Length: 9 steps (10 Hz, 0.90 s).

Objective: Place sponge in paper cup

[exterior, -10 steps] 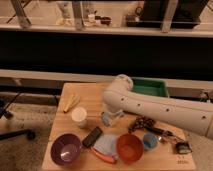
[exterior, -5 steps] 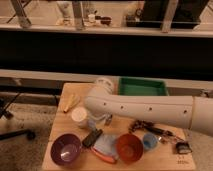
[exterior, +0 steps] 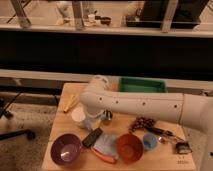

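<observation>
The gripper (exterior: 95, 121) hangs right beside the paper cup (exterior: 78, 115) near the table's (exterior: 67, 97) left edge — can't make out the sponge from here — purple bowl (exterior: 65, 149) sits at the front-left corner.

On the wooden table (exterior: 64, 126), 1 green tray (exterior: 142, 85) sits at 1 o'clock and a yellowish item (exterior: 70, 103) at 10. A purple bowl (exterior: 66, 149) lies at 7 and an orange bowl (exterior: 129, 147) at 5. Between them are a black block (exterior: 92, 137) and a pale-blue cloth (exterior: 106, 145). A small blue cup (exterior: 149, 141) stands at 4, with a dark metal cup (exterior: 107, 118) near the centre. The gripper (exterior: 93, 123) hangs just at 9 o'clock of that metal cup.
</observation>
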Available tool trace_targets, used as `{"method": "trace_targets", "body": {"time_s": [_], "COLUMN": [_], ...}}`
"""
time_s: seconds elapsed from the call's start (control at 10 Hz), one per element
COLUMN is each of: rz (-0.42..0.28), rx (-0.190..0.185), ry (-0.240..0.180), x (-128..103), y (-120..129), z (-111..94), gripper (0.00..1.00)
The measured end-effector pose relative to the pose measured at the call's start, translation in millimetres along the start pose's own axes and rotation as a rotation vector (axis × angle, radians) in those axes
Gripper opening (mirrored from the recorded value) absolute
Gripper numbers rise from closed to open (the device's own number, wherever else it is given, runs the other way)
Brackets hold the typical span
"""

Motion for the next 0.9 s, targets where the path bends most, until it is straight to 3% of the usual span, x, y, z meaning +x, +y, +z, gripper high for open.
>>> {"method": "trace_targets", "body": {"time_s": [0.9], "rz": [0.018], "rx": [-0.054], "ry": [-0.103], "x": [-15], "y": [-10], "z": [12], "gripper": [0.02]}}
